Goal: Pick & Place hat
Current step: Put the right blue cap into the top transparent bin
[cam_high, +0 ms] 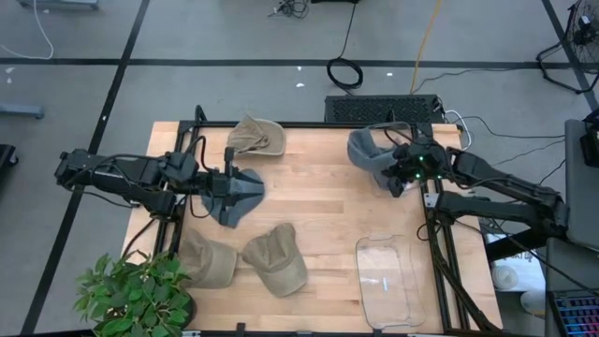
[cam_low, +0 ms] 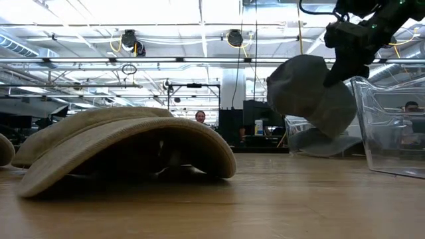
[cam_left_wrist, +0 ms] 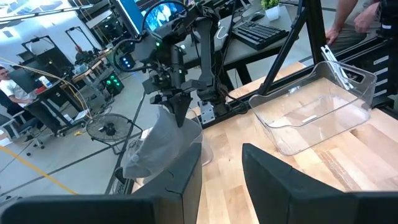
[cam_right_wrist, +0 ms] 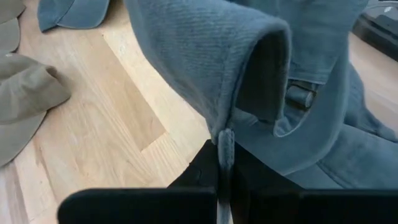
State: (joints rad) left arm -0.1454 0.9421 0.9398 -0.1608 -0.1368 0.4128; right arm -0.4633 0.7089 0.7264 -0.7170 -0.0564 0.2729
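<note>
Right hand [cam_high: 401,178] is clenched on the fabric edge of a blue-grey hat [cam_high: 367,150], holding it lifted above the far right part of the wooden bench [cam_high: 318,201], beyond the clear plastic bin [cam_high: 387,281]. Left hand [cam_high: 225,187] hovers high above another blue hat [cam_high: 236,197], open and empty.

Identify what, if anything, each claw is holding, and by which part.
The right claw pinches the blue-grey fabric cap by a thin edge of its cloth, lifting it. The left claw hovers high over a dark blue cap, holding nothing.
</note>
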